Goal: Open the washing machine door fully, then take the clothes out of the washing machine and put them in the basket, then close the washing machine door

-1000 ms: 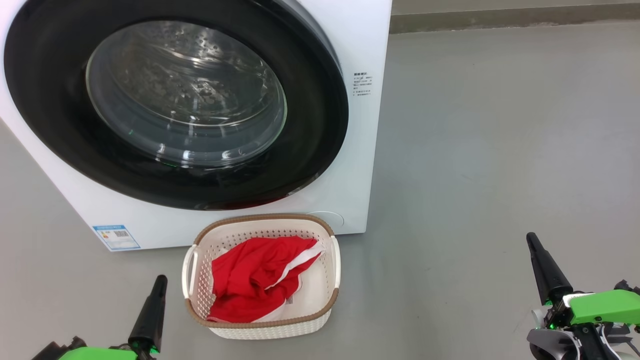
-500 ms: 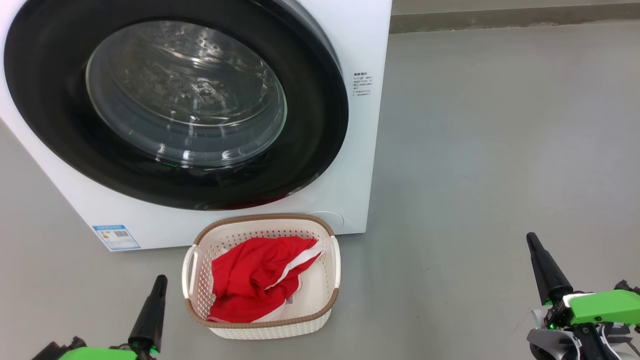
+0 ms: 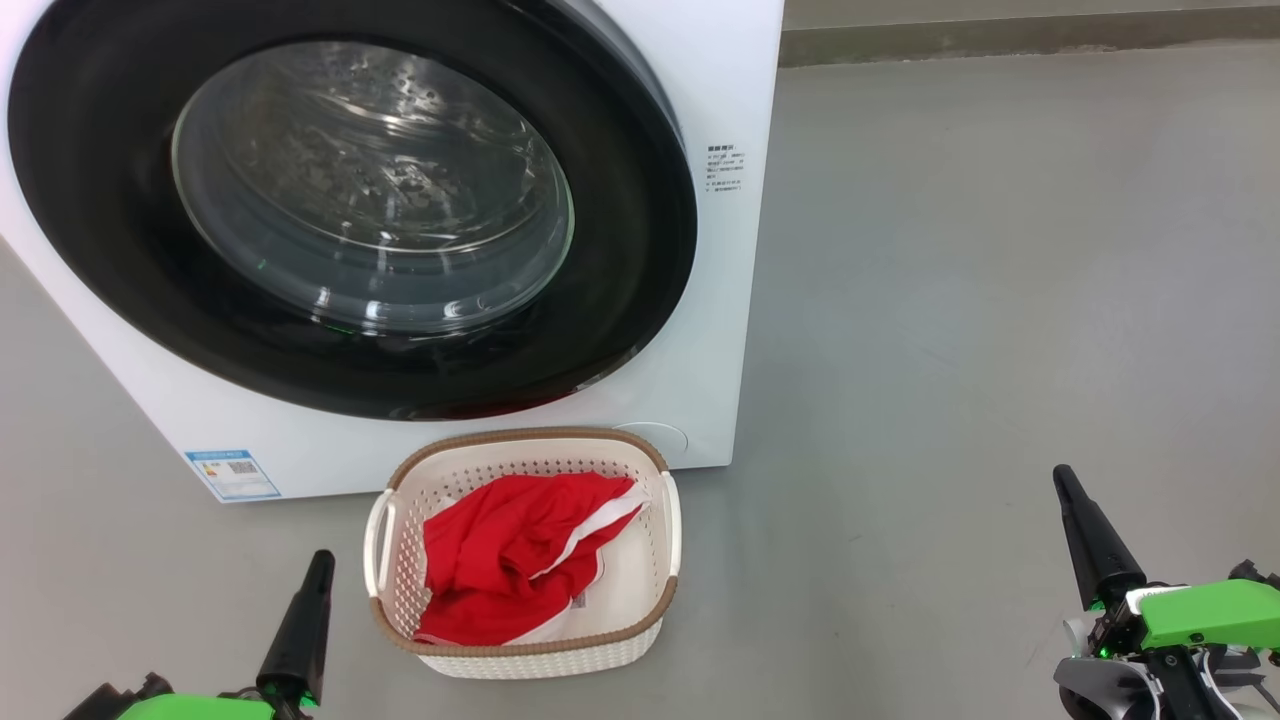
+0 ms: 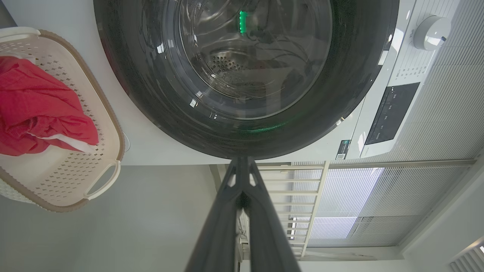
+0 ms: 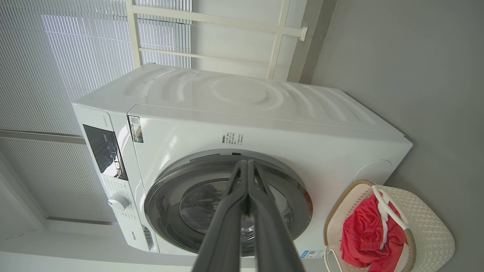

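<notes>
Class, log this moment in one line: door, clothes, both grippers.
washing machine door: shut | clothes: in basket | left gripper: shut, empty | right gripper: shut, empty | task: looks done

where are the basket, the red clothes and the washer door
basket [image 3: 525,434]: head view, brown back rim
red clothes [image 3: 490,560]: head view, middle of the pile
washer door [image 3: 635,250]: head view, black rim, right side

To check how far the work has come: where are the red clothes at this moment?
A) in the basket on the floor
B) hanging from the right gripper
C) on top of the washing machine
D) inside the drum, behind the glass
A: the red clothes lie bunched inside the basket, which stands on the floor in front of the washing machine.
</notes>
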Tool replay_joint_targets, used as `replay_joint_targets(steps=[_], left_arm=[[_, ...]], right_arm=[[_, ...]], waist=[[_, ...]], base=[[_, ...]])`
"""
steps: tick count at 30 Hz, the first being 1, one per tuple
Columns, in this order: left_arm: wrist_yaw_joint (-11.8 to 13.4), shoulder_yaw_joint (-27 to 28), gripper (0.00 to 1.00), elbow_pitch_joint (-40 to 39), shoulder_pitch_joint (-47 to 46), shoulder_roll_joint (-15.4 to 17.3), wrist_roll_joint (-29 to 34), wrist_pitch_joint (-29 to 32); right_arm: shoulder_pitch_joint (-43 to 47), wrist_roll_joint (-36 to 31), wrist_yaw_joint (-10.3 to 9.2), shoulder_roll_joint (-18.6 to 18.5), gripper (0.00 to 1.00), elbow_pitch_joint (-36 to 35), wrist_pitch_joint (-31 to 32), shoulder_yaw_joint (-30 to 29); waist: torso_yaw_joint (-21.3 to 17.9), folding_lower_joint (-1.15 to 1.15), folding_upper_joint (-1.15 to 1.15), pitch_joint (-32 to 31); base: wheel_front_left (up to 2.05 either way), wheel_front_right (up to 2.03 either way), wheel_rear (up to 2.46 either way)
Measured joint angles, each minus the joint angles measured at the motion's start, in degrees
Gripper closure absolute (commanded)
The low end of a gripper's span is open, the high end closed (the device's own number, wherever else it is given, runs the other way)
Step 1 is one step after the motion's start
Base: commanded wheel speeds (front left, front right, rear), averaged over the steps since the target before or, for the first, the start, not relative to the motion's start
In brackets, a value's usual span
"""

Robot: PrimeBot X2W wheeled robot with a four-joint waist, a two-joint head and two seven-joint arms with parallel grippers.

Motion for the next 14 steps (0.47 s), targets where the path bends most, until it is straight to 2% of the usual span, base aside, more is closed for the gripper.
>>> replay_joint_targets(steps=[14], left_arm=[[0.0,0.0,1.0,0.0,0.0,0.0,0.0,0.0]], right_arm=[[0.0,0.0,0.01,0.0,1.0,0.0,0.0,0.0]], waist=[[0.0,0.0,0.0,0.0]], base=[[0.0,0.0,0.0]])
